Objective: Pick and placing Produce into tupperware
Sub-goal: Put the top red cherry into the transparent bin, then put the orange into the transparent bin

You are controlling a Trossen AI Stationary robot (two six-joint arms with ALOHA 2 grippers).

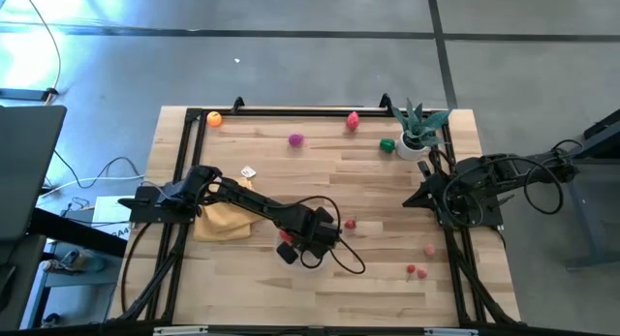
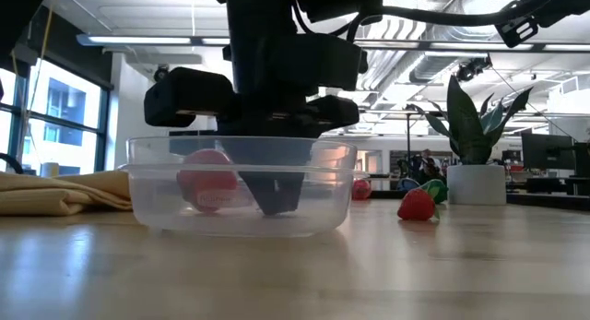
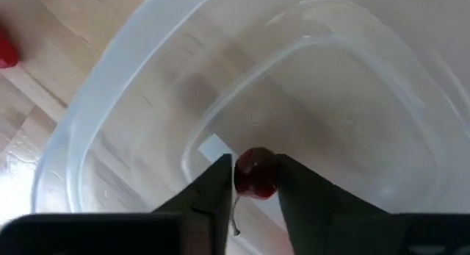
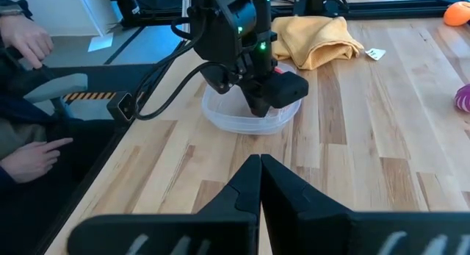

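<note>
Clear plastic surrounds the left gripper (image 3: 255,183) as it reaches down inside the tupperware (image 3: 110,130), its two dark fingers (image 3: 213,192) parted only narrowly, a small dark-red piece of produce (image 3: 256,173) sitting between their tips. Whether the fingers press on the fruit or merely flank it cannot be told from the left wrist view. The fruit rests low in the container, close to its floor, a thin stem hanging beneath it. From table height, the tupperware (image 2: 241,185) stands on the wooden table (image 2: 295,274) with the dark gripper body dipping into it beside a pinkish-red fruit (image 2: 207,180). A mustard-yellow cloth (image 2: 64,192) lies just beside the container. More produce lies scattered across the table: an orange piece (image 1: 214,119), a magenta one (image 1: 295,139), a pink one (image 1: 353,120), a green one (image 1: 387,144) next to the potted plant (image 1: 418,129), and red pieces (image 1: 416,271) near the right side. The right gripper (image 4: 260,164) waits at the table's right edge, fingers pressed together, holding nothing.
</note>
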